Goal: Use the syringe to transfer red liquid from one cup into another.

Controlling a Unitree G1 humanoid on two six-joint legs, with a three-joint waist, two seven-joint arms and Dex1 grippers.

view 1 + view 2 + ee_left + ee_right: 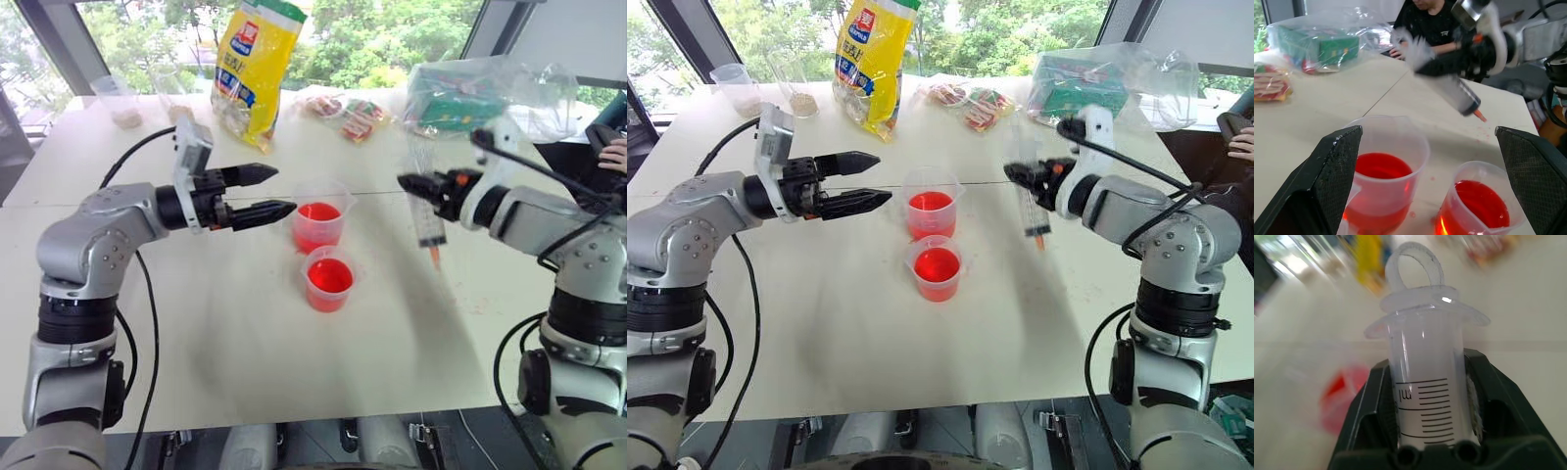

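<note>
Syringe (pixel 429 217) clamped in right gripper (pixel 419 185), black fingers closed around its clear round barrel; hangs near upright over bare table, orange-red tip down, blurred. Right wrist view: barrel (pixel 1426 396) see-through plastic with black printed graduation lines and "ml" mark, white plunger seated fully in, flat oval flange and a loop-shaped thumb ring on the end. Cannot tell whether any liquid sits inside. Syringe is well to the robot's right of both cups, apart from them.

Left gripper (pixel 257 194) wide apart, empty, two tapered matte-black fingers with a fine textured pad surface, pointing level toward the cups and stopping just beside the far cup (pixel 319 225). Left wrist view looks between those fingers (pixel 1332 171) at both cups.

Far cup: clear soft-looking plastic, tapered round wall, small pour lip, red liquid (pixel 318 211) partway up. Near cup (pixel 328 279): same type, shorter in view, also holding bright red-orange translucent liquid; the two stand just beside each other, near table centre.

Table (pixel 245 352) smooth off-white, a seam running across it behind the cups. Far side: yellow glossy crinkled bag (pixel 255 64) standing upright, red-printed snack packets (pixel 348 113), clear plastic bag (pixel 470 93) around a green box, two small clear cups (pixel 122 101) with beige grainy stuff. Person's hand (pixel 614 155) at the right edge.
</note>
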